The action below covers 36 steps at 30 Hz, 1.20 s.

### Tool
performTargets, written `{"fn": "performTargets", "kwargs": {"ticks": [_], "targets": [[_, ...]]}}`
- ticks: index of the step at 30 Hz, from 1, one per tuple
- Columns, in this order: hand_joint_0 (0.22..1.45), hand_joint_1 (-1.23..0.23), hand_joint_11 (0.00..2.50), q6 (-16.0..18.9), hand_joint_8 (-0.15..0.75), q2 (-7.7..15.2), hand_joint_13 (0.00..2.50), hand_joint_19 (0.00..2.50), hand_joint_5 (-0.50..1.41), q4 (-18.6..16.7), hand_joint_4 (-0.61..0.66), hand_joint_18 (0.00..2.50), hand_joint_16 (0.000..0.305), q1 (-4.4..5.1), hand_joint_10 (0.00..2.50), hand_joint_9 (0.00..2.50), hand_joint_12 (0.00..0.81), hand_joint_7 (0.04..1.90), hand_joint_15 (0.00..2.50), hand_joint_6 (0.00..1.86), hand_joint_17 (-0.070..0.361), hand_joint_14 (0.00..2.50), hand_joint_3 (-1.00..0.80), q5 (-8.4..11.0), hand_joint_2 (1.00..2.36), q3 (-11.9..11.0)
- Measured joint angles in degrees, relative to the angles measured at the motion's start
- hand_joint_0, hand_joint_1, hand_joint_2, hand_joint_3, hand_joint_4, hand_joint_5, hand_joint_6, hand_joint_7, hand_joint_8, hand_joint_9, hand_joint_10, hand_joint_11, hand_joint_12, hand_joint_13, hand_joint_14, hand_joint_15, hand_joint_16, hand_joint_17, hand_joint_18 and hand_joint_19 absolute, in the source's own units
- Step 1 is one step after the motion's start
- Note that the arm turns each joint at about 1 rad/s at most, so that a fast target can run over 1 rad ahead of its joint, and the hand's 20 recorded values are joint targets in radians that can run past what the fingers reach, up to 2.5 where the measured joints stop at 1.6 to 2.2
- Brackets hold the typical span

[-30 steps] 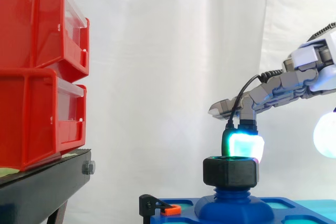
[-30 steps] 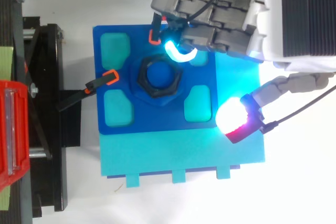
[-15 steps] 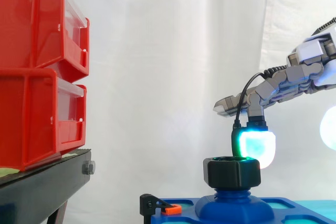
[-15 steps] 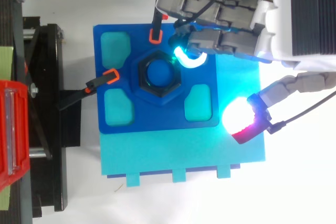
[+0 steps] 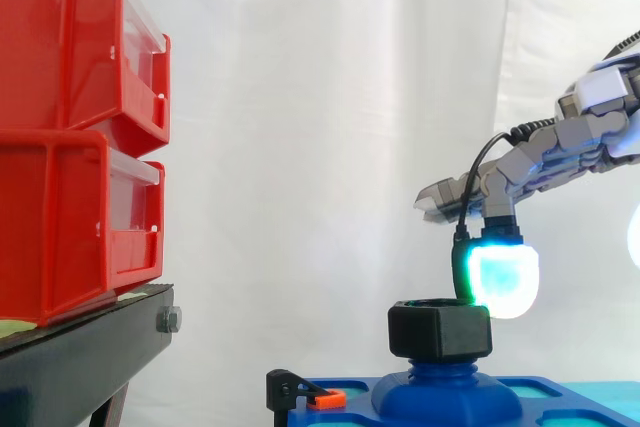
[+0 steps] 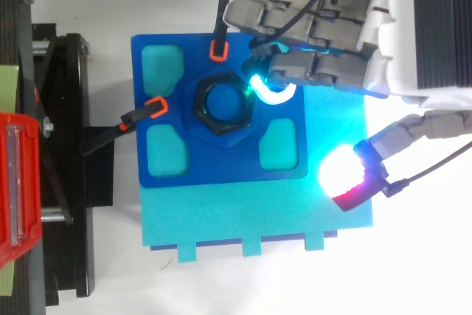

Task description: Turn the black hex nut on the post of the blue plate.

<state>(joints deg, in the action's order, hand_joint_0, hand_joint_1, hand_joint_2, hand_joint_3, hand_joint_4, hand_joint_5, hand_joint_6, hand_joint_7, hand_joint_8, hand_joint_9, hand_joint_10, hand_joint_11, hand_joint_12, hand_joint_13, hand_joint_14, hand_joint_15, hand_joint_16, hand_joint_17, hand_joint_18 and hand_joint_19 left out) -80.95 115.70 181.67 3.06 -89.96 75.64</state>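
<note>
The hand [image 6: 413, 35] reaches in from the right of the black hex nut [image 5: 440, 331]. Its fingers stretch out nearly level, higher than the nut, and hold nothing. One finger bends downward, and its cyan-glowing pad [image 5: 503, 280] hangs just beside the nut's top rim, on the right. Contact cannot be told. The thumb's white-and-red pad [image 6: 344, 175] is spread well apart from the nut.

Lab — red bins [image 5: 80, 137], white curtain [image 5: 330, 147]
</note>
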Motion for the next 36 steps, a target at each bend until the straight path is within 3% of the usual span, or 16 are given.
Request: {"fn": "performTargets", "kwargs": {"ticks": [12,20,30,36], "targets": [[0.4,-0.6,0.0,0.26,0.218,-1.87,0.17,0.07,-0.23,1.77,0.26,0.1,0.05,0.06,0.0,0.0,0.357,0.9,0.04,0.5,0.114,0.0,-0.5,-0.01,1.0,0.02],[0.38,-0.69,0.0,1.92,0.199,-2.54,0.08,0.08,-0.28,1.2,0.17,0.03,0.052,-0.41,0.0,0.0,0.355,0.81,0.03,0.5,0.116,0.0,-0.5,-0.17,1.0,-0.31],[0.39,-0.81,0.0,4.28,0.136,-2.07,0.0,0.03,-0.3,-7.62,-0.02,0.0,0.051,-0.05,0.0,0.0,0.339,0.68,0.0,0.5,0.114,0.0,-0.5,-0.49,1.0,-0.73],[0.4,-0.88,0.0,4.62,0.096,0.18,0.0,0.0,-0.3,-10.45,-0.14,0.0,0.049,0.36,0.0,0.0,0.317,0.64,0.0,0.5,0.111,0.0,-0.5,-0.6,1.0,-0.84]]}}
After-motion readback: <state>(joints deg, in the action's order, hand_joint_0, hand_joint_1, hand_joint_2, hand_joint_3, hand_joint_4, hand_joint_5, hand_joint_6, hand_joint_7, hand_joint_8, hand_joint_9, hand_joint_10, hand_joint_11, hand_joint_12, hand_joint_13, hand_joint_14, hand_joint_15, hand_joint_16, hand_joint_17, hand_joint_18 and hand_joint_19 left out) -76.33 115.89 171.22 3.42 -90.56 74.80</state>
